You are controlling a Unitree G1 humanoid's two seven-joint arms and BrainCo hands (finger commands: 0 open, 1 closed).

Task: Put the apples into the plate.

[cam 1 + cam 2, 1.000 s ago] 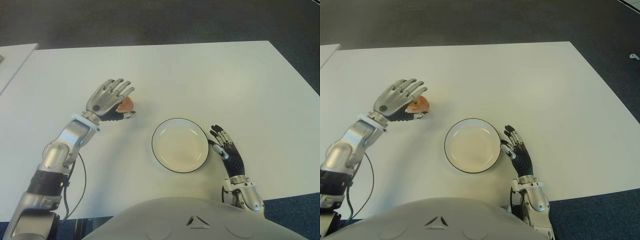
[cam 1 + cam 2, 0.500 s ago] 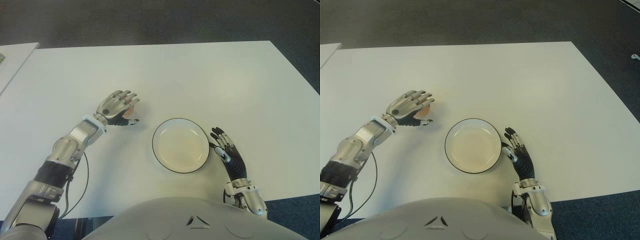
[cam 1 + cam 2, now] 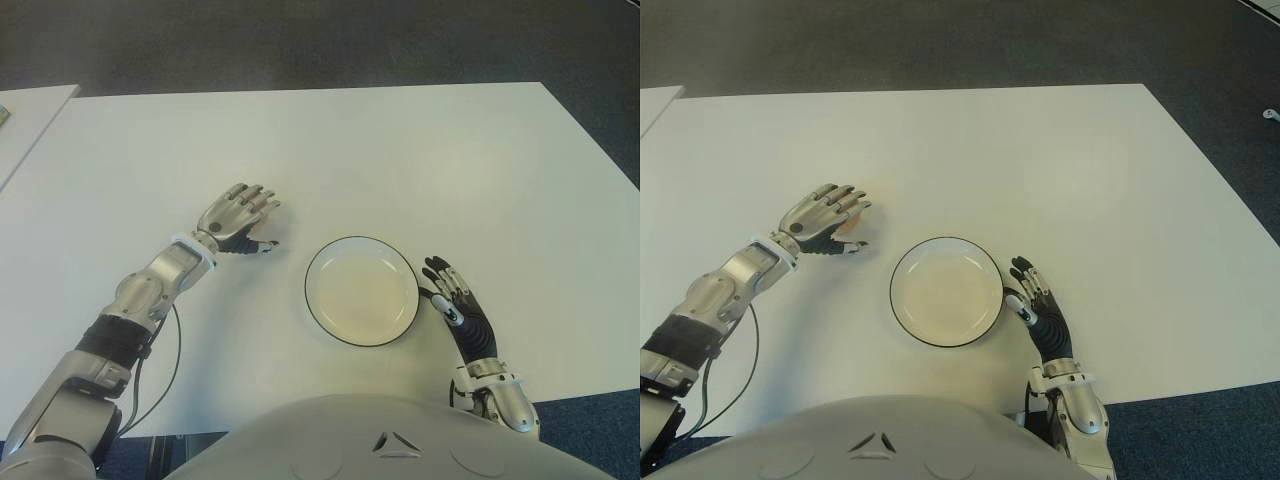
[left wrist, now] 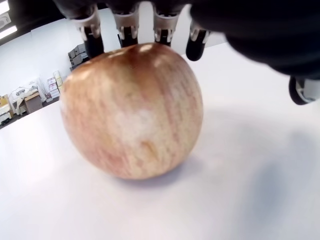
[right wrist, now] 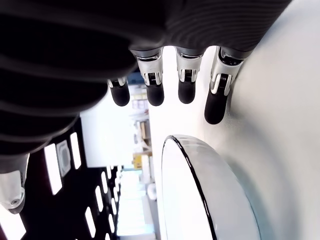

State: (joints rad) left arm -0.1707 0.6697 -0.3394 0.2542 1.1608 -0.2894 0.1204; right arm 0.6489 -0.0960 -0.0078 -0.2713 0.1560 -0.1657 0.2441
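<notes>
1. We see a white surface (image 3: 420, 150) carrying everything.
2. The plate (image 3: 361, 290), white with a dark rim, holds nothing.
3. Our left hand (image 3: 236, 216) arches over the apple (image 4: 132, 110), fingers loosely spread (not gripping); our right hand (image 3: 458, 306) lies open just right of the plate.
4. The apple, yellow-red and streaked, sits on the surface left of the plate.
</notes>
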